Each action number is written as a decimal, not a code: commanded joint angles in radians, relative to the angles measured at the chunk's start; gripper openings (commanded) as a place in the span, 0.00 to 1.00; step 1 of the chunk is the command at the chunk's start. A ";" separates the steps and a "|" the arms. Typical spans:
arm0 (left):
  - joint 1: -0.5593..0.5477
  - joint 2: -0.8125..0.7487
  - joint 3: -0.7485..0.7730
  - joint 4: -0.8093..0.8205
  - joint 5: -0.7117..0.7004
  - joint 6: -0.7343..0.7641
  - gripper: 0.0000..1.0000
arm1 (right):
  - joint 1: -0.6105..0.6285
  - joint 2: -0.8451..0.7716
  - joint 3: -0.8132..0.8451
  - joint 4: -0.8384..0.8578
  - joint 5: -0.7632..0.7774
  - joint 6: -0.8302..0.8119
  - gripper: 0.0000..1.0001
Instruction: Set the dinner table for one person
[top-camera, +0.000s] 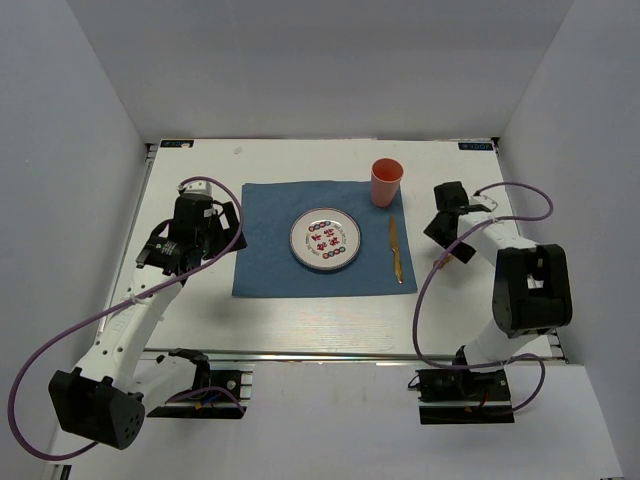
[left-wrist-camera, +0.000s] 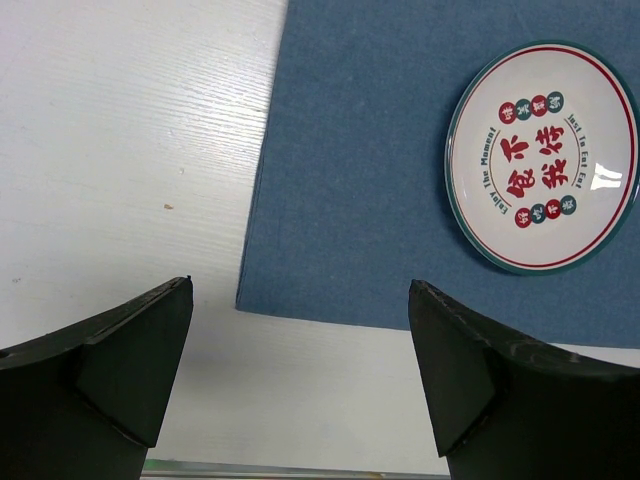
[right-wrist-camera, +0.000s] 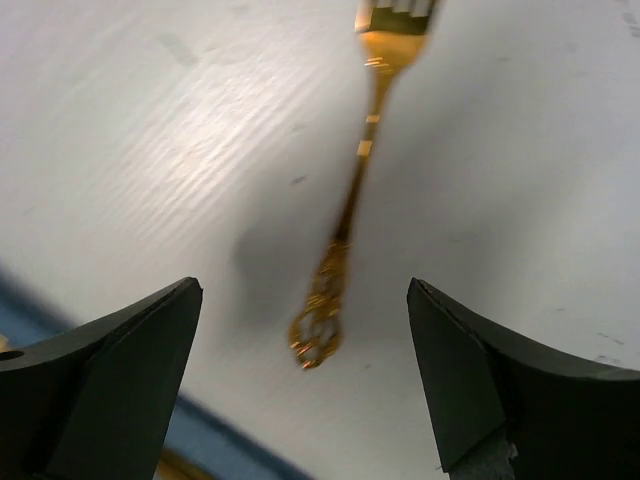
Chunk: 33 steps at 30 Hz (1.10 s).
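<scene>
Top view, setting: the large flat white plank-grained dinner table (top-camera: 270, 165) carries a blue square cloth (top-camera: 265, 265). A round white plate with red lettering (top-camera: 325, 240) sits mid-cloth, a coral plastic cup (top-camera: 386, 182) stands at the cloth's far right corner, and a slim gold utensil (top-camera: 396, 250) lies along its right edge.
Top view, room: bare tabletop lies left and right of the cloth, with metal rails and grey walls close beyond.
Left wrist, left gripper (left-wrist-camera: 300, 290): jaws wide and holding nothing, above the cloth's near left corner, with the plate well apart.
Right wrist, right gripper (right-wrist-camera: 303, 285): jaws spread and empty over an ornate gold fork (right-wrist-camera: 352, 185), which lies on bare tabletop just right of the cloth.
Right wrist, step: I judge this to be fork pickup; close with one finger on either side of the handle.
Right wrist, edges: the cloth's hem is near the handle end, so keep clear of it.
</scene>
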<state>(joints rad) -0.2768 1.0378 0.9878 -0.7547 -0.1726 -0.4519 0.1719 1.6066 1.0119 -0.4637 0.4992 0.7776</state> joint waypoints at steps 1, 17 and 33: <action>0.005 -0.028 -0.012 0.017 0.004 0.010 0.98 | -0.064 0.033 0.028 -0.090 0.117 0.126 0.89; 0.005 -0.018 -0.011 0.022 0.019 0.019 0.98 | -0.255 0.138 -0.051 0.100 -0.045 0.066 0.43; 0.005 -0.071 0.008 -0.017 -0.140 -0.048 0.98 | 0.034 -0.295 -0.145 0.217 -0.119 -0.086 0.00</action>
<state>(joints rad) -0.2768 1.0233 0.9874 -0.7555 -0.2081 -0.4633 0.0624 1.3788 0.8097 -0.3084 0.3820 0.7399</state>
